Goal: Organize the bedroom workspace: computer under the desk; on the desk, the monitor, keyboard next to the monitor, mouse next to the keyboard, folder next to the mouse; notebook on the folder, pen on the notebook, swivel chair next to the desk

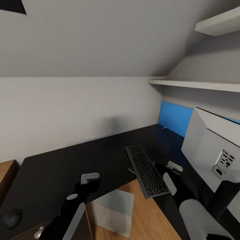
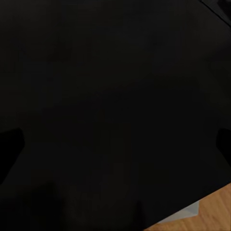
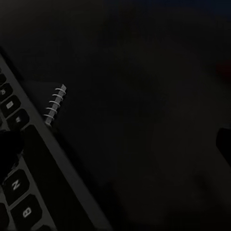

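A glossy black L-shaped desk (image 1: 66, 166) fills the scene, with a blue back panel (image 1: 175, 118) at far right. The monitor (image 1: 213, 146) stands on the desk at right, its pale back facing the camera. A light grey computer (image 1: 111, 211) sits on the wooden floor under the desk's near edge. The keyboard (image 1: 146, 170) lies on the desk with its near end overhanging the edge, long axis running near to far, just left of the right gripper (image 1: 175, 166). A small black mouse (image 1: 11, 218) rests at near left, well apart from the left gripper (image 1: 90, 176), which hovers over bare desktop. Both grippers are parted.
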Robot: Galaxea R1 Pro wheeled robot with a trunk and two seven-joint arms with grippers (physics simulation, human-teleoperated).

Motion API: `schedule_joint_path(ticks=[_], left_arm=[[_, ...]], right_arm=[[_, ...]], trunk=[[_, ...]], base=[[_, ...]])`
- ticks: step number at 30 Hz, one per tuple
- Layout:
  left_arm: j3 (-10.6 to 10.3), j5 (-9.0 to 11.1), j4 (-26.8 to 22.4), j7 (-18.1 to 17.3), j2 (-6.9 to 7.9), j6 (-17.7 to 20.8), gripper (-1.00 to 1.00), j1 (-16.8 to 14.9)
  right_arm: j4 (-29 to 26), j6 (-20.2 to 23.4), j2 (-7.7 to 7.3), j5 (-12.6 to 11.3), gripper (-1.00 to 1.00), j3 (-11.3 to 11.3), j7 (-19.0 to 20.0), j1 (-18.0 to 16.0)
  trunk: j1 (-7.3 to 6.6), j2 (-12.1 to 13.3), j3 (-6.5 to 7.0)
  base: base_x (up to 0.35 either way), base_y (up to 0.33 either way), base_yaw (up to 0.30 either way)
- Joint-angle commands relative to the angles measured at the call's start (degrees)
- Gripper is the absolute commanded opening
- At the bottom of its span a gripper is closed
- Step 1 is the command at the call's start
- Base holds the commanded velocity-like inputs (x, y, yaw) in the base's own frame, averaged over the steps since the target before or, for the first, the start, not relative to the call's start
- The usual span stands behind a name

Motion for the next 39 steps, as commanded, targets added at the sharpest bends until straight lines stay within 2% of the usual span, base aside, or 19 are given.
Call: schedule_joint_path(ticks=[1, 19, 39], left_arm=[[-0.1, 0.6, -0.1, 0.5, 0.01, 0.1, 1.00, -0.1], [-0.1, 0.6, -0.1, 0.6, 0.01, 0.1, 1.00, 0.0], [-0.1, 0.7, 0.0, 0.5, 0.01, 0.2, 1.00, 0.0]], right_arm=[[-0.1, 0.2, 0.03, -0.4, 1.00, -0.1, -0.2, 0.0], [0.2, 0.2, 0.07, -0.5, 1.00, 0.0, -0.1, 0.0], [0.2, 0.2, 0.24, -0.5, 1.00, 0.0, -0.3, 0.0]], trunk=[[0.23, -0.5, -0.25], [4.18, -7.7, -3.48], [4.18, -7.7, -3.48]], base=[[0.000, 0.000, 0.000], [0.000, 0.000, 0.000], [0.000, 0.000, 0.000]])
